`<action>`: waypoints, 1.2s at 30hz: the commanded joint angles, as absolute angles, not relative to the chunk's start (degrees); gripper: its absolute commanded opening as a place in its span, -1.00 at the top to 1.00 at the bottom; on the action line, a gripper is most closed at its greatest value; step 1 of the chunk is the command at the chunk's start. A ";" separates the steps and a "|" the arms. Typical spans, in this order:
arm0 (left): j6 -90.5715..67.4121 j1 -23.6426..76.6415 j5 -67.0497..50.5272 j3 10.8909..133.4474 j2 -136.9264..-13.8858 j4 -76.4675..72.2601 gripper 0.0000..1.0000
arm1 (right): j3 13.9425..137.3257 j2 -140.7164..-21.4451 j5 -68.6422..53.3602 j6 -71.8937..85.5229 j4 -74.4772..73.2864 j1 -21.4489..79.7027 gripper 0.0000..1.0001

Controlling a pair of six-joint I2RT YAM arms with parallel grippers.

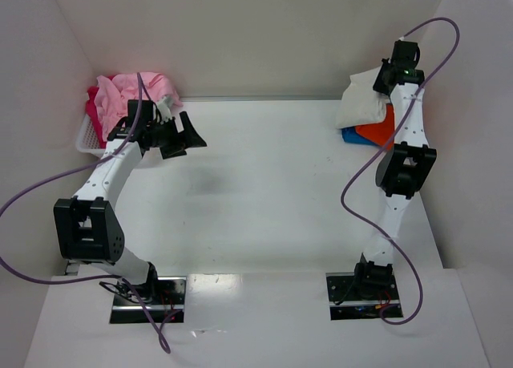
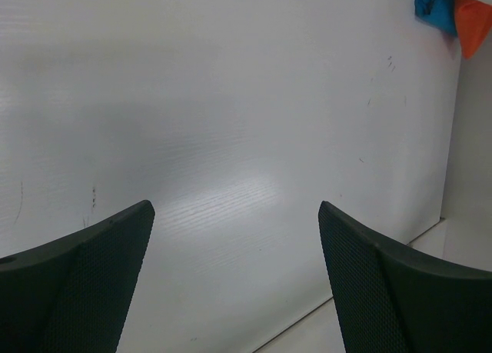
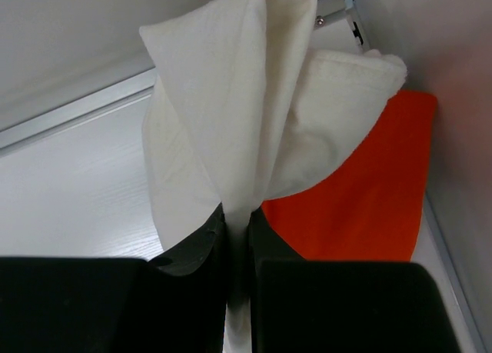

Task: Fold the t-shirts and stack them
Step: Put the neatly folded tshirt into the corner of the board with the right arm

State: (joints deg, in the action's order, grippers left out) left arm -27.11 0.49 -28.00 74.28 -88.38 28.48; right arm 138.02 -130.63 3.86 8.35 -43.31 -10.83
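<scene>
My right gripper [image 1: 383,83] is shut on the cream-white t-shirt [image 1: 362,102] at the far right and holds it over the orange t-shirt [image 1: 383,127], which lies on the blue t-shirt [image 1: 353,135]. In the right wrist view the cream cloth [image 3: 231,122] is pinched between the fingers [image 3: 201,249], with the orange shirt [image 3: 361,199] under it. My left gripper [image 1: 186,135] is open and empty, just right of the basket [image 1: 86,139] that holds the light pink t-shirt [image 1: 128,91] and the red-magenta t-shirt [image 1: 94,115]. The left wrist view shows bare table between the fingertips [image 2: 123,249], and the blue [image 2: 430,3] and orange [image 2: 470,24] shirts far off.
White walls stand close on the left, back and right. The white slotted basket sits in the far left corner. Purple cables loop from both arms; the arm bases [image 1: 148,296] are at the near edge.
</scene>
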 commanded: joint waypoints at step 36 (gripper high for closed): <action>-27.86 0.18 -30.50 74.71 -88.59 27.07 -0.89 | 117.25 -122.46 12.53 7.12 -31.99 -16.11 -0.37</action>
State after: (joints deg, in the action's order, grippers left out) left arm -27.26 0.49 -28.88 74.26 -88.40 28.32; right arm 117.86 -124.84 10.32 8.34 -36.89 -16.51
